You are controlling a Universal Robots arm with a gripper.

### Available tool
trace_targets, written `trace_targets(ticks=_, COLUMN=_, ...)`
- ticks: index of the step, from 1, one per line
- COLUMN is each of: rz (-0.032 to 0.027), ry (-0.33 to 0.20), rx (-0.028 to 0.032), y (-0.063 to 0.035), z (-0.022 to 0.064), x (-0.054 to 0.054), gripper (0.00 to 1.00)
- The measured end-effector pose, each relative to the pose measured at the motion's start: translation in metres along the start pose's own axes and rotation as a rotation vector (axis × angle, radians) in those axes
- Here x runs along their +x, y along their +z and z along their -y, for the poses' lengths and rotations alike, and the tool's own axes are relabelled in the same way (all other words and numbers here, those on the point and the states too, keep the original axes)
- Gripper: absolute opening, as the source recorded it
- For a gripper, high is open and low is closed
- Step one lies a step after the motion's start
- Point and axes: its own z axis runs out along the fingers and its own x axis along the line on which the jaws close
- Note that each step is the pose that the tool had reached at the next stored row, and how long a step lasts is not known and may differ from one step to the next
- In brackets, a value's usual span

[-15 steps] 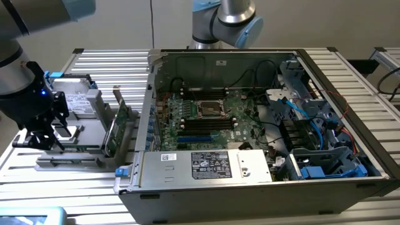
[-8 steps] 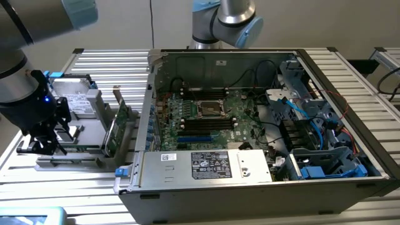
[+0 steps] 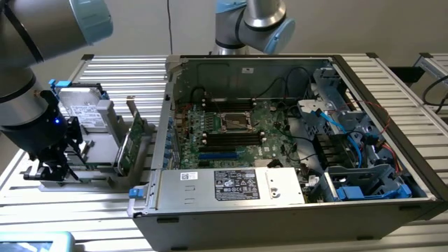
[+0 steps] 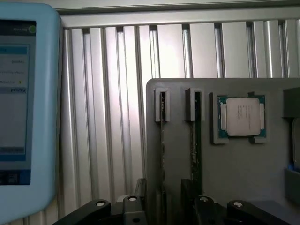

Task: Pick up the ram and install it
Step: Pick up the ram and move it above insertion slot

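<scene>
Two ram sticks stand edge-on in slots of a grey holder (image 4: 234, 168), one ram stick (image 4: 162, 136) beside the other (image 4: 193, 140). My gripper (image 4: 164, 199) hangs just above the first stick, open, with a dark finger on either side of it and not touching. In the exterior view my gripper (image 3: 52, 169) is low over the holder (image 3: 84, 181), at that view's left, beside the open computer case (image 3: 294, 210). The motherboard (image 3: 269, 147) lies inside the case, with black memory slots (image 3: 231, 137) near its middle.
A square silver processor chip (image 4: 241, 117) sits in the holder beside the sticks. A hard drive (image 3: 83, 111) stands on the holder's far part, and a green expansion card along its side next to the computer case. A blue-framed pendant screen (image 4: 23, 108) lies close by on the ribbed aluminium table (image 4: 117, 93).
</scene>
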Motion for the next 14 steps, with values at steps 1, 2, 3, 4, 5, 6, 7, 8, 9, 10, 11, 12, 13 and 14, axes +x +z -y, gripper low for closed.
trace_targets(ticks=1, rz=0.0000, ry=0.000, rx=-0.0001, y=0.0019, z=0.0003, x=0.000, gripper=0.42)
trace_targets(ticks=2, rz=0.0000, ry=0.000, rx=-0.0001, y=0.0036, z=0.0005, x=0.000, gripper=0.42)
trace_targets(ticks=3, rz=-0.0001, ry=0.000, rx=-0.0002, y=0.0054, z=0.0006, x=0.000, gripper=0.42)
trace_targets(ticks=4, rz=0.0001, ry=0.000, rx=-0.0002, y=0.0074, z=0.0007, x=0.000, gripper=0.42)
trace_targets(ticks=5, rz=0.0000, ry=0.000, rx=-0.0004, y=0.0091, z=0.0008, x=0.001, gripper=0.42)
trace_targets(ticks=6, rz=0.0000, ry=0.000, rx=-0.0006, y=0.0109, z=0.0009, x=0.001, gripper=0.42)
trace_targets(ticks=7, rz=0.0000, ry=0.000, rx=-0.0009, y=0.0128, z=0.0010, x=0.001, gripper=0.42)
trace_targets(ticks=8, rz=-0.0001, ry=0.000, rx=-0.0012, y=0.0144, z=0.0011, x=0.001, gripper=0.42)
trace_targets(ticks=9, rz=0.0000, ry=0.000, rx=-0.0016, y=0.0161, z=0.0011, x=0.001, gripper=0.42)
trace_targets(ticks=10, rz=0.0000, ry=0.000, rx=-0.0018, y=0.0173, z=0.0012, x=0.001, gripper=0.42)
trace_targets(ticks=11, rz=0.0000, ry=0.000, rx=-0.0021, y=0.0184, z=0.0012, x=0.001, gripper=0.42)
trace_targets(ticks=12, rz=0.0000, ry=0.000, rx=-0.0024, y=0.0193, z=0.0012, x=0.001, gripper=0.42)
trace_targets(ticks=13, rz=0.0001, ry=0.000, rx=-0.0028, y=0.0201, z=0.0013, x=0.001, gripper=0.42)
trace_targets(ticks=14, rz=0.0001, ry=0.000, rx=-0.0031, y=0.0210, z=0.0013, x=0.001, gripper=0.42)
